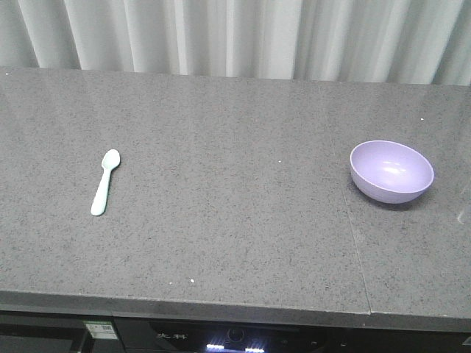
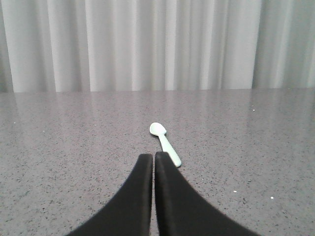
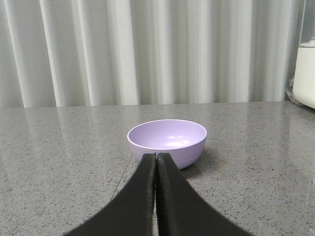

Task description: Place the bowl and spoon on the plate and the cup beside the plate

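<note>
It seems only the start; spoon (image 1: pixel 105 182) lies at nine o'clock on the counter (image 1: pixel 235 220), bowl (image 1: pixel 391 171) at three; left claw (image 2: pixel 153 157) and right claw (image 3: pixel 156 157) are pinched together, empty; next, one must open.

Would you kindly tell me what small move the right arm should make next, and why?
Probably open the right gripper. It is shut on nothing, and the lavender bowl stands upright and untouched on the grey counter straight ahead of it, so the jaws need to part before any grasp.
</note>
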`<state>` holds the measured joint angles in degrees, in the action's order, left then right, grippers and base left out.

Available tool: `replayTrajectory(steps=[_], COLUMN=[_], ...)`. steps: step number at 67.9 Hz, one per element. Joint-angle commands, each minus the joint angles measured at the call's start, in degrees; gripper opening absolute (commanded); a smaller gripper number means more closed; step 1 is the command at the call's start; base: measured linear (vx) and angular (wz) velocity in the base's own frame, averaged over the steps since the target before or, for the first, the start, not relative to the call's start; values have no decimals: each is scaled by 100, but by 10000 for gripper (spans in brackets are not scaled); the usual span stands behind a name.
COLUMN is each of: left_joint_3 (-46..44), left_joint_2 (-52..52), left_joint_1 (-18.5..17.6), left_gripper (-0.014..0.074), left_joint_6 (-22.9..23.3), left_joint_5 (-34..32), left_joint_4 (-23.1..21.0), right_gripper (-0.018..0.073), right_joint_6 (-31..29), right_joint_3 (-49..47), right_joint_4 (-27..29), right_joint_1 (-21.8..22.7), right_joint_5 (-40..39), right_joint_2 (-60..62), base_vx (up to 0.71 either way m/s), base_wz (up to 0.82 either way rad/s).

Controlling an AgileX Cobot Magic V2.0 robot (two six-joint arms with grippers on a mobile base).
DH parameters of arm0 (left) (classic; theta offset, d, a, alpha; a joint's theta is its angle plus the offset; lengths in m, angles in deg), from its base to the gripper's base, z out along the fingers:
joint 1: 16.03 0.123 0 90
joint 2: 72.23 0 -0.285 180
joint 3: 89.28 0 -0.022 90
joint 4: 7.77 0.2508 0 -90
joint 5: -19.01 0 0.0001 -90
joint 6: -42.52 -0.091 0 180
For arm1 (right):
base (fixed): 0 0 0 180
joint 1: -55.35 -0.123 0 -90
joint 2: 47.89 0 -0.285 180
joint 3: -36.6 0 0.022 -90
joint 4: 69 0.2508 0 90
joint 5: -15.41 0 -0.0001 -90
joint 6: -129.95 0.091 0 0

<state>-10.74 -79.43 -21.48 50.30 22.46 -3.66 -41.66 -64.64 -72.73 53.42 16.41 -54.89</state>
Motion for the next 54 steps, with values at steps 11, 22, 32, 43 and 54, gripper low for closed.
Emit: replayTrajectory(steps=[11, 22, 32, 43, 54], left_joint_3=[-103, -103, -103, -103, -103], left_joint_2=[85, 85, 85, 85, 85], left_joint_1=[21, 21, 21, 21, 21], left_gripper=[-6, -6, -6, -6, -6], left_joint_6=[33, 33, 33, 33, 33], left_joint_5=[-399, -399, -399, -399, -399], left_joint_4=[-48, -48, -48, -48, -48], right_gripper=[-10, -10, -10, -10, -10], right_joint_6=[-23, -23, -23, -23, -23], right_joint_3=[62, 62, 62, 62, 62], right_joint_4=[-32, -32, -32, -32, -32], right_joint_1=[34, 34, 34, 34, 34], right_joint_5=[-419, -419, -419, -419, -419], right_joint_2=[34, 34, 34, 34, 34], base_vx=[4, 3, 3, 4, 4], base_wz=[-3, -3, -2, -4, -5])
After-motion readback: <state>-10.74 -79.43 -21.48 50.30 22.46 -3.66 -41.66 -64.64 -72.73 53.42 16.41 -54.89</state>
